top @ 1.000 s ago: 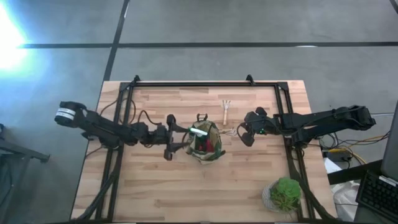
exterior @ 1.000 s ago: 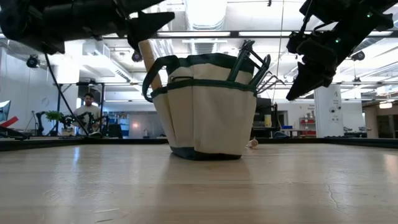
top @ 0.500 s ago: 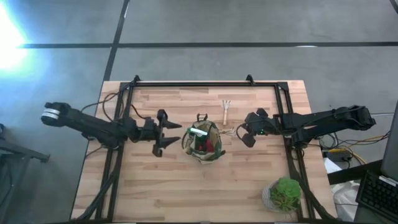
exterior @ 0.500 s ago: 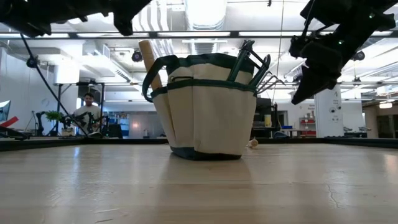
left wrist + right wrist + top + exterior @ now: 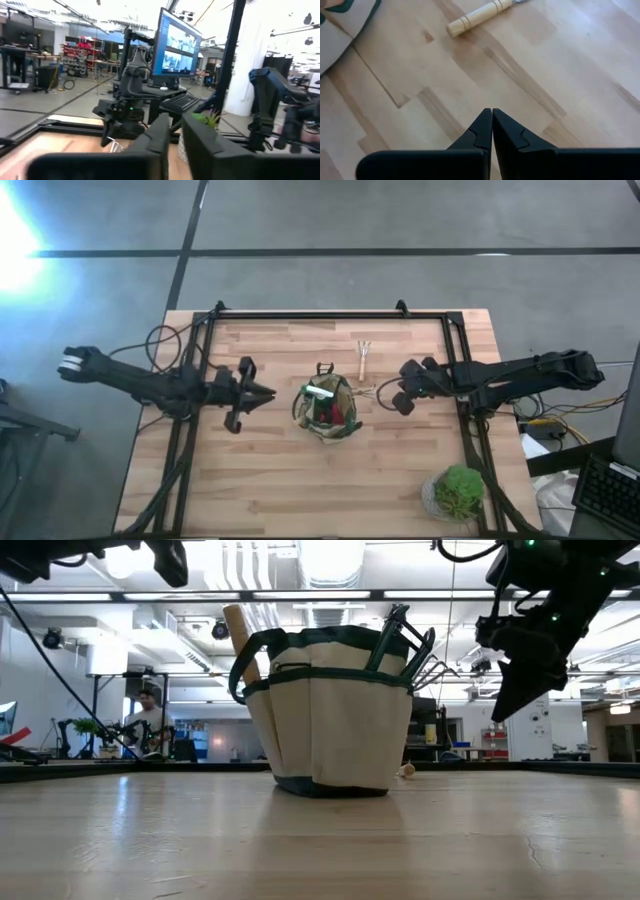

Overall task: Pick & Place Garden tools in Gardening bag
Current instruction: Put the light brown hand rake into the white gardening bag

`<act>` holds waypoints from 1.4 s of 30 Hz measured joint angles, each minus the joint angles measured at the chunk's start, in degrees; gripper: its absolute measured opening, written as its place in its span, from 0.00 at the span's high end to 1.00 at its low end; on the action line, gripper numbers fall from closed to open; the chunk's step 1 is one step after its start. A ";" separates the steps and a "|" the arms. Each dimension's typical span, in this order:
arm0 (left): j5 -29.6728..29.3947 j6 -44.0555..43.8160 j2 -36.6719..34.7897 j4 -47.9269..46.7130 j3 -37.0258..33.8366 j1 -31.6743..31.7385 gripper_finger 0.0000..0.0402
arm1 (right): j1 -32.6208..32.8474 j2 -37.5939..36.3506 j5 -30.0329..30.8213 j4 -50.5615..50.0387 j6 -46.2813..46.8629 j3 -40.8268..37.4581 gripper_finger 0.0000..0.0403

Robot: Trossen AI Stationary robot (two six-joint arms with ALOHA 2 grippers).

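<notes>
The gardening bag (image 5: 327, 408) (image 5: 330, 710) stands upright on its base at the table's middle. It holds a green spray bottle with a white top (image 5: 318, 392), a red tool (image 5: 338, 416), a wooden handle (image 5: 240, 635) and dark pruner handles (image 5: 405, 640) that stick out above its rim. One wooden-handled fork (image 5: 365, 358) lies on the table behind the bag. Another wooden-handled tool (image 5: 370, 391) (image 5: 477, 16) lies just right of it. My left gripper (image 5: 270, 392) (image 5: 176, 137) is shut and holds nothing, left of the bag. My right gripper (image 5: 398, 402) (image 5: 492, 125) is shut above the bare table, right of the bag.
A bushy potted plant (image 5: 460, 492) stands at the table's near right corner. A dark frame rail (image 5: 310, 315) runs along the far edge. Bare wood lies in front of the bag (image 5: 320, 480). A person (image 5: 145, 715) sits in the room beyond the table.
My left gripper has drawn back from above the bag toward the table's left edge, and its wide-spread fingers have shut with nothing between them. My right gripper has drifted a little toward the table's right edge, still shut. The bag and its tools have kept still.
</notes>
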 joint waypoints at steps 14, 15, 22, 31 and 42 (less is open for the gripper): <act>0.09 -8.42 -1.94 -9.09 0.00 -0.99 0.98 | -1.98 0.00 0.13 0.44 -0.03 0.00 0.98; 0.09 -9.07 -1.51 -9.16 0.00 -0.99 0.98 | -3.04 0.00 0.13 0.58 0.58 0.00 0.98; -0.07 -9.19 0.35 -9.30 0.00 -0.97 0.97 | -15.31 0.02 -11.32 6.42 6.23 0.00 0.98; -0.07 -9.23 0.30 -9.11 0.00 -0.97 0.97 | -26.22 3.19 -21.20 19.15 5.64 2.69 0.98; -0.04 -9.26 0.28 -9.17 0.02 -0.97 0.97 | -30.93 19.57 -27.52 19.69 6.39 13.60 0.98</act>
